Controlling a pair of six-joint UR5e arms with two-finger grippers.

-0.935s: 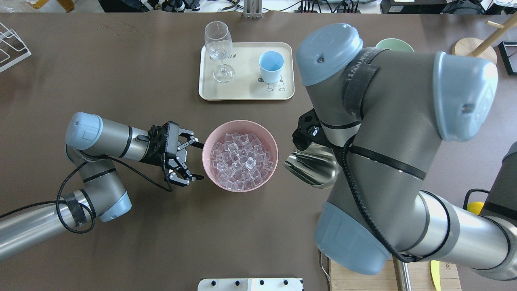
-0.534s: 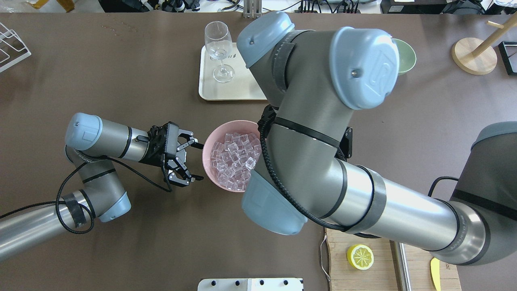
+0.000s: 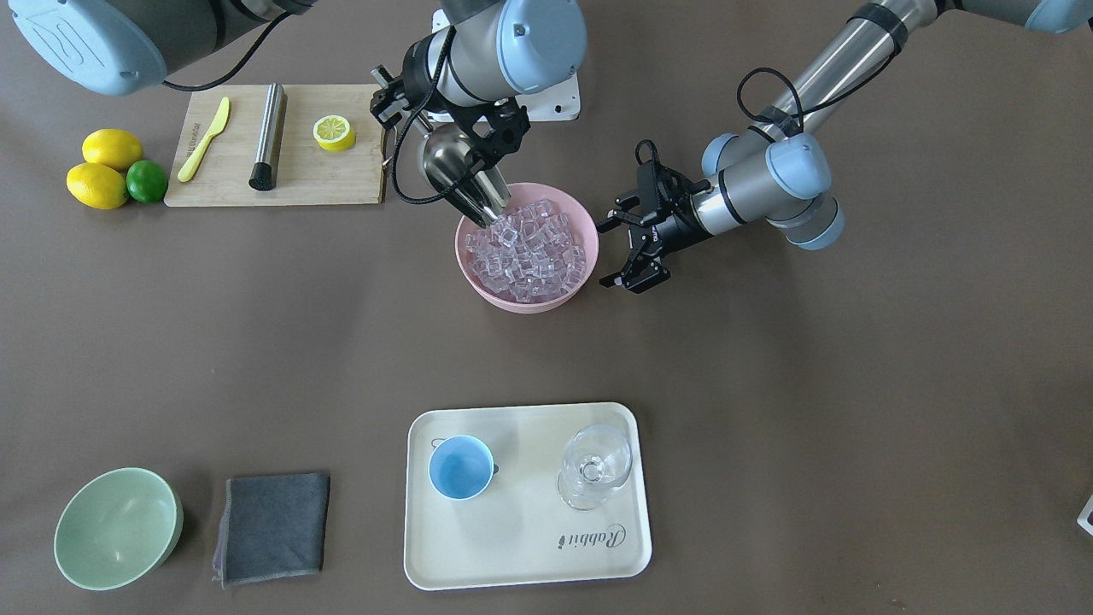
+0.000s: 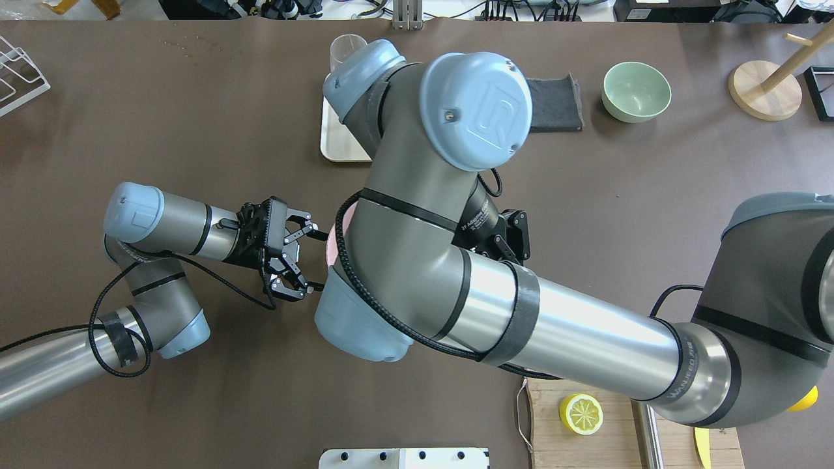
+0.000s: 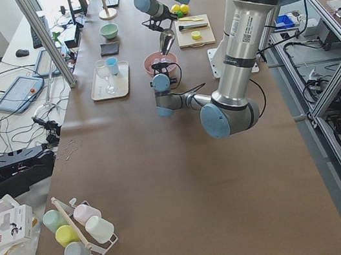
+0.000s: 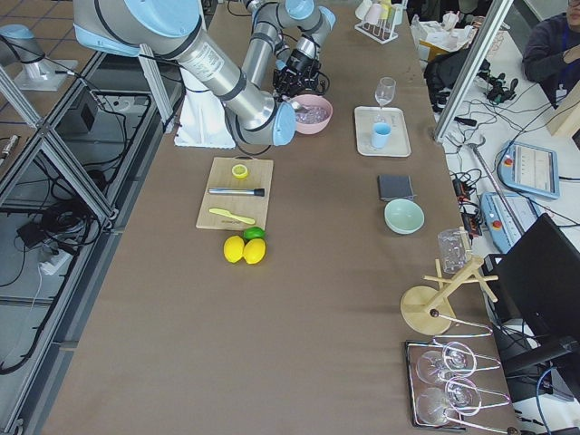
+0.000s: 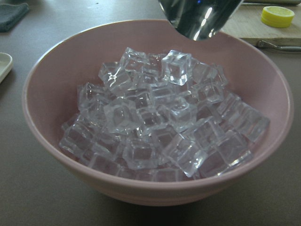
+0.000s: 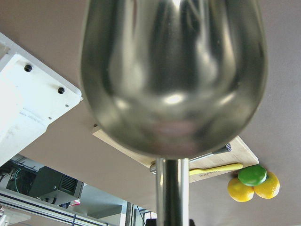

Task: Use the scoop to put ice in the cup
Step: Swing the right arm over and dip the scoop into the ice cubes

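The steel scoop (image 3: 461,175) is held in my right gripper (image 3: 491,137), which is shut on its handle. It tilts down, its tip just over the ice (image 3: 529,248) at the edge of the pink bowl (image 3: 529,303) on my right side. From the left wrist the scoop (image 7: 200,16) hangs above the far rim over the ice (image 7: 155,127). Its rounded back (image 8: 171,70) fills the right wrist view. My left gripper (image 3: 616,256) (image 4: 318,259) stands open and empty beside the bowl. The light-blue cup (image 3: 461,468) stands empty on a cream tray (image 3: 529,572); overhead my right arm hides it.
A stemmed glass (image 3: 595,465) shares the tray. A cutting board (image 3: 282,184) carries a lemon half (image 3: 333,132), a steel cylinder (image 3: 267,137) and a yellow knife (image 3: 203,128); lemons (image 3: 102,166) and a lime (image 3: 147,181) lie beside it. A green bowl (image 3: 115,528) and grey cloth (image 3: 273,528) sit far out.
My right arm has swung leftward overhead, carrying the scoop from beside the bowl to over its ice; it now covers the bowl and the tray. The left arm has not moved.
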